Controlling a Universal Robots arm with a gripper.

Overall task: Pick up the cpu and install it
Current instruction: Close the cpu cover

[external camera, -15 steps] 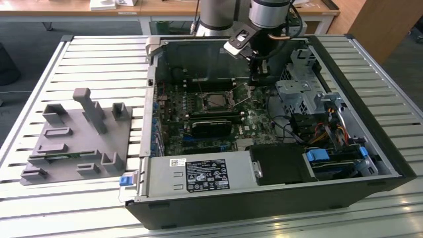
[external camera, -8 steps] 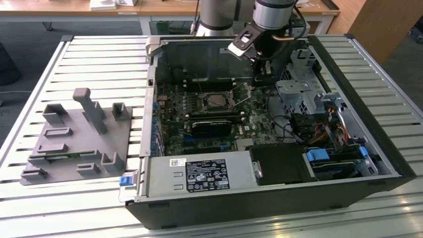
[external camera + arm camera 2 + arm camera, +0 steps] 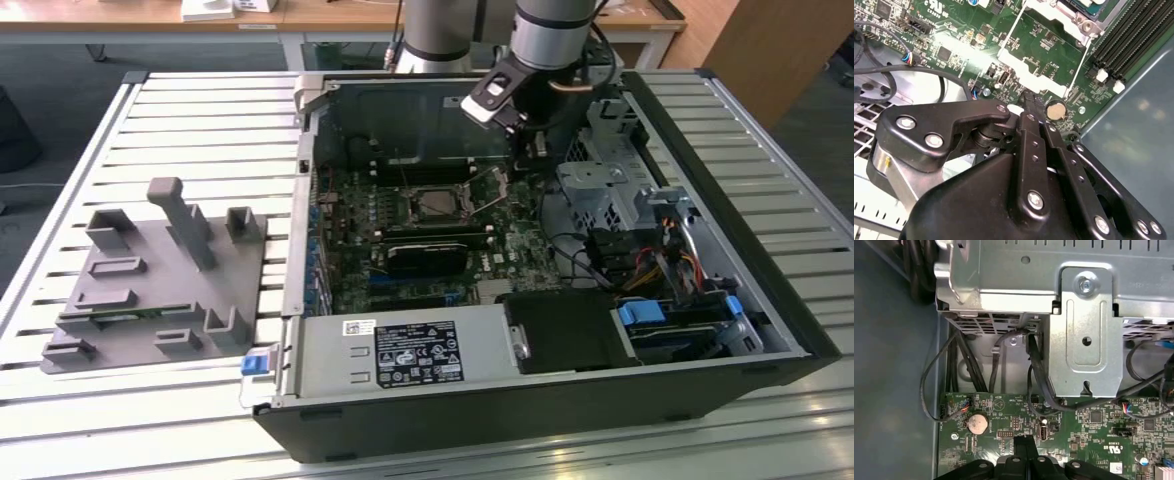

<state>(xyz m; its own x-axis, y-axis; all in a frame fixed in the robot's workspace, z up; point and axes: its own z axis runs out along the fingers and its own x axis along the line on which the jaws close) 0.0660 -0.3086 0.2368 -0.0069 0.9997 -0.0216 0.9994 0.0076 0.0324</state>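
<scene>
Writing: a black and white sticker (image 3: 414, 354) full of small print sits on the silver box (image 3: 327, 378) at the front of the computer case (image 3: 534, 425).
Tool: your tool (image 3: 1029, 100) is pinched tight. Its two fingers press together with nothing between them. It hangs just over the green board (image 3: 1094, 432), near the round coin battery (image 3: 977, 424).
Cpu: the cpu (image 3: 434, 205) lies flat in the socket in the middle of the board, apart from your tool.
Around: a metal cage (image 3: 1084, 340) and black cables (image 3: 1036, 375) sit close to your tool.
Table: the grey tray (image 3: 147, 290) lies on the table (image 3: 200, 110), to the exterior view's left of the case.
</scene>
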